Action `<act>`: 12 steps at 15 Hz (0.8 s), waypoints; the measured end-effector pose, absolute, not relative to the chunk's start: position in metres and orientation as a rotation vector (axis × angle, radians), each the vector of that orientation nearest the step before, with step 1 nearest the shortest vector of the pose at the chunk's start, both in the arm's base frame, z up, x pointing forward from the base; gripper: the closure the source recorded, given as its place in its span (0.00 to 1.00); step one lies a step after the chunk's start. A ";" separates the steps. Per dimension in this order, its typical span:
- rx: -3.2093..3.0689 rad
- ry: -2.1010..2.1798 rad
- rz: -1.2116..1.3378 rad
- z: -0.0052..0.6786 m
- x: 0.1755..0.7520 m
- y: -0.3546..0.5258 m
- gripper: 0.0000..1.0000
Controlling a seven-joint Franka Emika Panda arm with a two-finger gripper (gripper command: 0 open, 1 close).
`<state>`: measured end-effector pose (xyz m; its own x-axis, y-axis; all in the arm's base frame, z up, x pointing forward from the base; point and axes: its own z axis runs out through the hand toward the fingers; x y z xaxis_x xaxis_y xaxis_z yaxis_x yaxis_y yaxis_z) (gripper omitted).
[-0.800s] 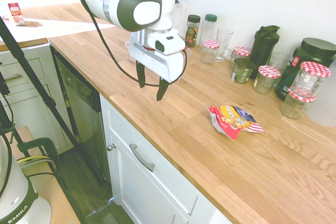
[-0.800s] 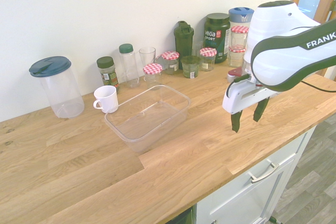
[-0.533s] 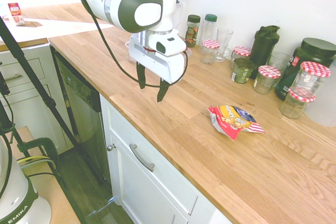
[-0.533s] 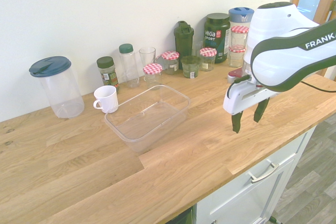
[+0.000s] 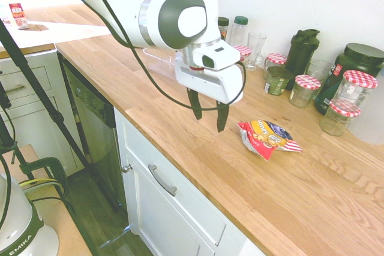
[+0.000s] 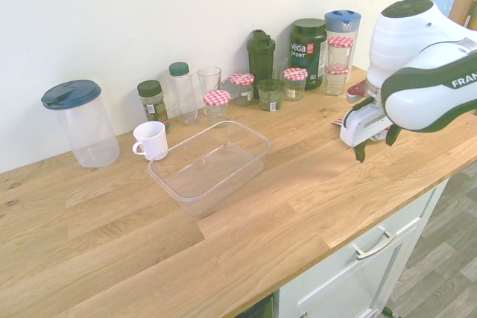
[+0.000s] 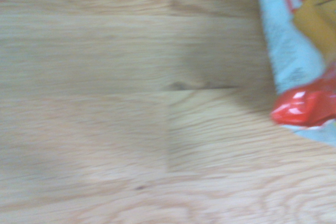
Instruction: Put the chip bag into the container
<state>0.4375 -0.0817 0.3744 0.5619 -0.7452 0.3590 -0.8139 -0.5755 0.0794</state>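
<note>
The chip bag (image 7: pixel 310 40) lies on the wooden worktop (image 7: pixel 105 129), only part of it showing. The visible part has at least 2 red stripes on white, a yellow-orange area beside them and a sliver of dark blue. Small print (too blurred to read) runs over the pale blue-white stretch along its edge. 1 glossy red, crumpled corner catches the light. The worktop has wavy grain, straight board seams, 1 dark knot mark at a seam and soft shadow near the bag.
</note>
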 end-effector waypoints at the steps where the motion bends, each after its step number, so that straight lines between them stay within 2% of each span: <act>1: 2.519 -1.294 0.473 0.374 0.438 -0.093 0.00; 6: 2.399 -1.245 0.631 0.378 0.459 -0.118 0.00; 7: 2.399 -1.239 0.626 0.371 0.466 -0.118 1.00; 12: 2.438 -1.199 0.601 0.346 0.490 -0.111 1.00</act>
<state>0.4904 -0.1113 0.3464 0.5504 -0.6549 0.5178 -0.8068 -0.5768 0.1280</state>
